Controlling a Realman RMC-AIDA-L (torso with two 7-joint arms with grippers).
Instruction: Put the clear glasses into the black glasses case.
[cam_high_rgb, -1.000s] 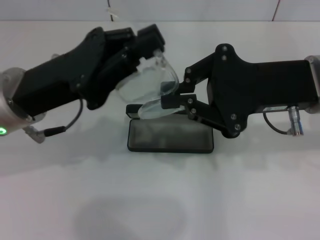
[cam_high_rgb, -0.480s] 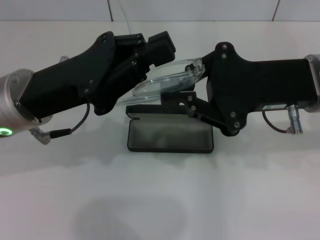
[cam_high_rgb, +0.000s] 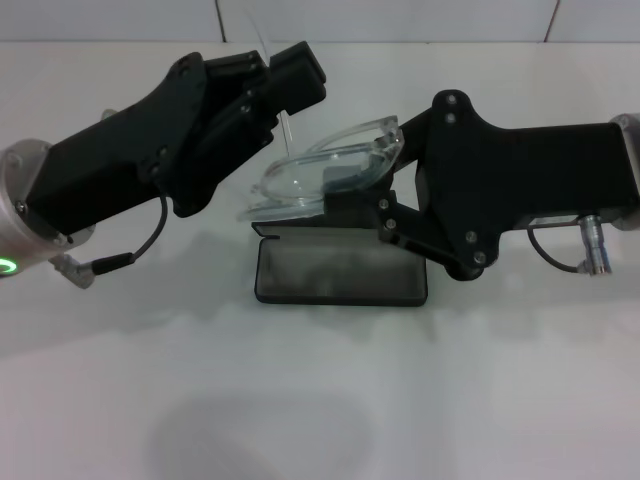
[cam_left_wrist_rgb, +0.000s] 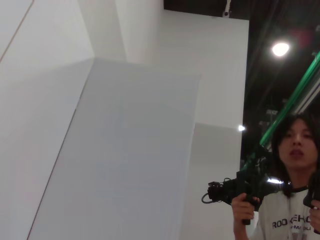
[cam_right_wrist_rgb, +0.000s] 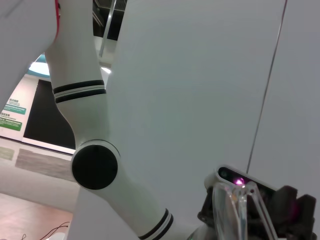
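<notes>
The clear glasses (cam_high_rgb: 325, 172) hang in the air just above the back edge of the black glasses case (cam_high_rgb: 340, 272), which lies open on the white table with its dark grey inside facing up. My right gripper (cam_high_rgb: 372, 178) is shut on the right end of the glasses. One clear arm of the glasses (cam_high_rgb: 270, 55) sticks up and back, and my left gripper (cam_high_rgb: 272, 62) is shut on it. The right wrist view shows the glasses (cam_right_wrist_rgb: 235, 210) close up, edge on. The left wrist view shows none of these things.
The white table (cam_high_rgb: 320, 400) stretches toward me in front of the case. A white wall (cam_high_rgb: 400, 20) runs along the back. The left wrist view shows white panels and a person (cam_left_wrist_rgb: 295, 200) holding controllers. A white robot arm (cam_right_wrist_rgb: 95, 165) fills part of the right wrist view.
My left gripper has pulled back to the left and up. The glasses have turned, one clear arm now sticks upward, and the lens hangs lower, nearer the case. The right gripper has barely moved.
</notes>
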